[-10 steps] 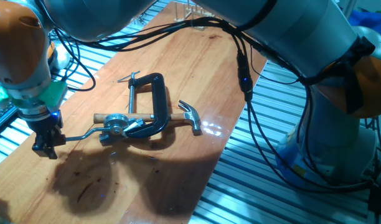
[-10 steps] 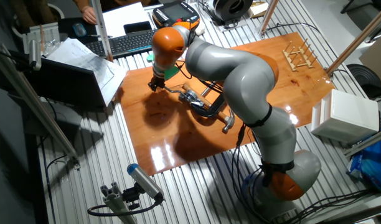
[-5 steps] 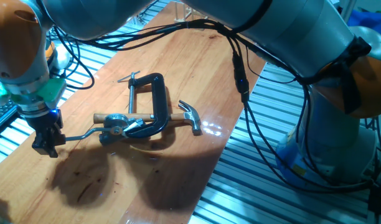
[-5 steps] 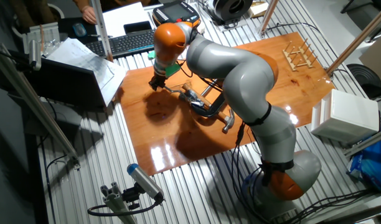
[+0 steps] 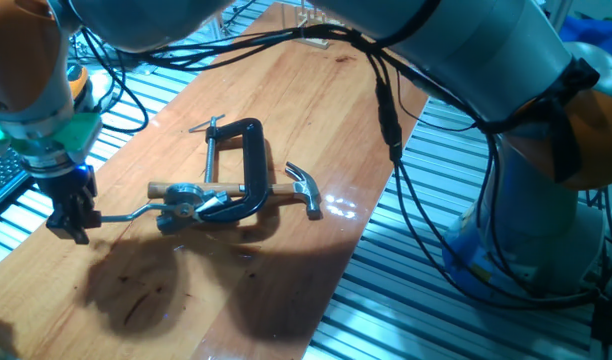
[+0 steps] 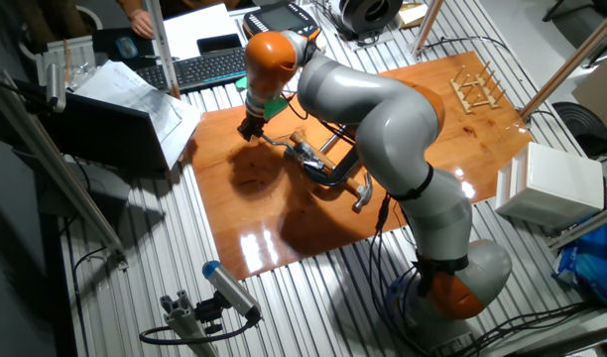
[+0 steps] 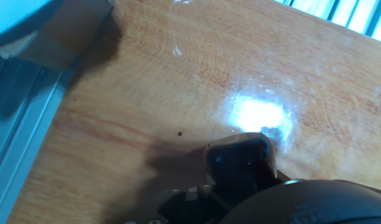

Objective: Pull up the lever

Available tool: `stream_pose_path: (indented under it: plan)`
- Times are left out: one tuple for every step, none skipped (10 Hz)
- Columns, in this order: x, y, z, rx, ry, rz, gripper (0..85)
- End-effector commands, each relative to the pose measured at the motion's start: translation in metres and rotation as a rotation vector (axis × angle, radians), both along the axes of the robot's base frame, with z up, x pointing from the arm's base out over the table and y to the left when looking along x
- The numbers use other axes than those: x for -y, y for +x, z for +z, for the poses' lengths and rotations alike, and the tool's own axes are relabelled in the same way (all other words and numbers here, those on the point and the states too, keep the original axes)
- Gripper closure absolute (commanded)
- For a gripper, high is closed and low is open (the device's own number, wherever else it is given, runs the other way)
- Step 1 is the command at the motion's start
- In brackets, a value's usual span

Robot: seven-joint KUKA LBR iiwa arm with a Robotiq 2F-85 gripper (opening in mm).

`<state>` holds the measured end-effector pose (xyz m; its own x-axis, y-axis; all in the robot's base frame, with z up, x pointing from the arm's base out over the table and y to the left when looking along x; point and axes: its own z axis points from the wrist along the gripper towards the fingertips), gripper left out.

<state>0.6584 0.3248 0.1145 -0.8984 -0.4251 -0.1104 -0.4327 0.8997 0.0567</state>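
The lever is a thin bent silver arm running left from a small silver hub near the left end of the wooden table. My gripper is shut over the lever's outer end. The red-brown knob is hidden between the fingers. In the other fixed view the gripper sits at the table's far left part, with the lever running right from it. The hand view shows only one dark finger above the wood.
A black C-clamp lies with a pale-handled hammer and the hub on the table. Black cables hang from the arm over the table's right edge. A wooden rack stands at the far end, with a keyboard beyond the table.
My gripper has moved up and slightly left, taking the lever's outer end with it. The clamp and hammer have not moved.
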Motion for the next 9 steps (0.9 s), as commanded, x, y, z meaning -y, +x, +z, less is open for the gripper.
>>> stream_pose_path:
  plan:
    - [0.002, -0.001, 0.001, 0.0, -0.004, 0.0, 85.0]
    - [0.004, -0.0016, 0.005, 0.0, -0.004, 0.0, 85.0]
    - [0.007, -0.0026, 0.009, 0.0, -0.008, 0.0, 85.0]
    - [0.009, -0.0032, 0.014, -0.006, -0.01, 0.0, 85.0]
    - [0.01, -0.0043, 0.017, -0.006, -0.011, 0.0, 85.0]
    - [0.01, -0.0056, 0.019, -0.006, -0.013, 0.0, 85.0]
    - [0.01, -0.0064, 0.02, -0.012, -0.01, 0.001, 85.0]
    - [0.009, -0.0068, 0.021, -0.014, -0.008, 0.001, 85.0]
    - [0.01, -0.0074, 0.022, -0.014, -0.007, 0.001, 85.0]
